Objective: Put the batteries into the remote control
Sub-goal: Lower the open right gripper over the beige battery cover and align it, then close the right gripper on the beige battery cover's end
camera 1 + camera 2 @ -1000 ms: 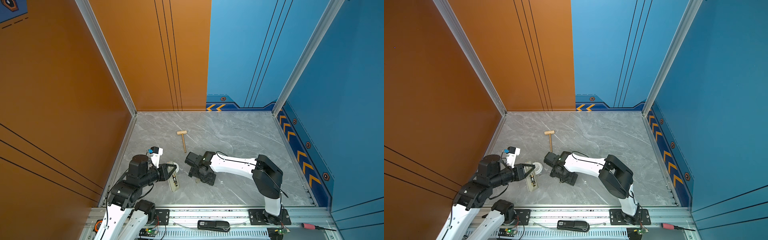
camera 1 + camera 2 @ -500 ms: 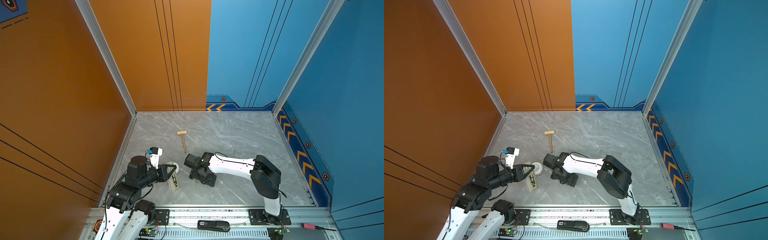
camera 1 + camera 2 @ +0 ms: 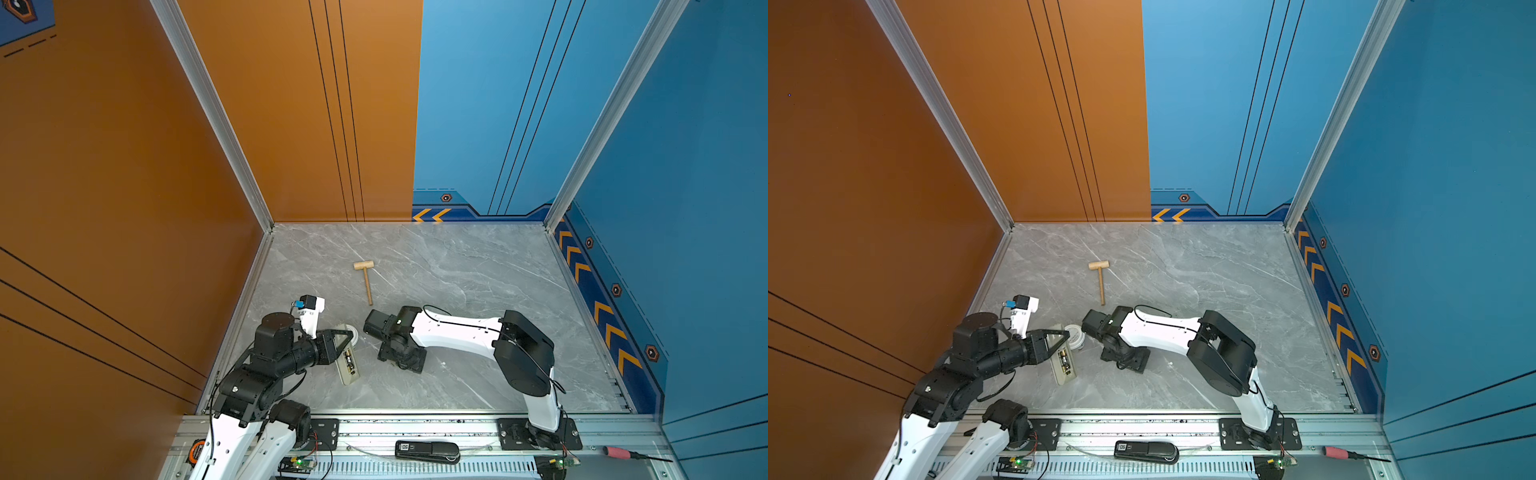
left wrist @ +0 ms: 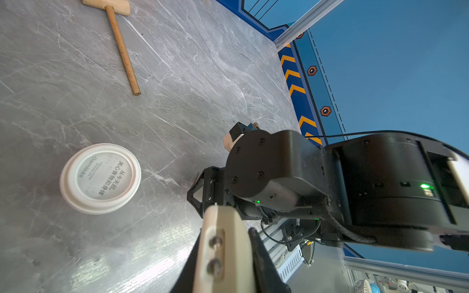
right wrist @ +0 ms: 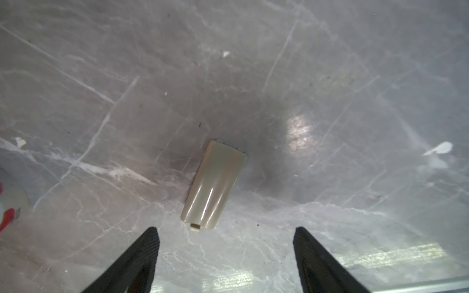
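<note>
Table [image 3: 457, 266] of grey marble leaves you open room beyond both tools and to the right of them. Walls close three sides, and the left wall runs close beside your left arm. Your right arm reaches low across the middle, wrist bent so the right gripper [image 5: 225, 232] points down at the surface. Your left arm lies nearly level, elbow near the left wall. The left gripper [image 3: 1059, 341] is clamped on the remote control [image 3: 1065, 368], held crosswise in the jaws with its open back facing up. A wooden mallet [image 3: 367, 282] lies well beyond both tools. A white round lid [image 4: 100, 177] rests on the table just past the left fingertips, between the two grippers. In the right wrist view the right jaws stand wide with nothing between them. The beige cover [image 5: 214, 184] lies flat just ahead of that gap, touching neither fingertip. The batteries [image 3: 1063, 358] show as small dark and gold shapes in the remote's open bay, right beside the left fingertips, too small to count
</note>
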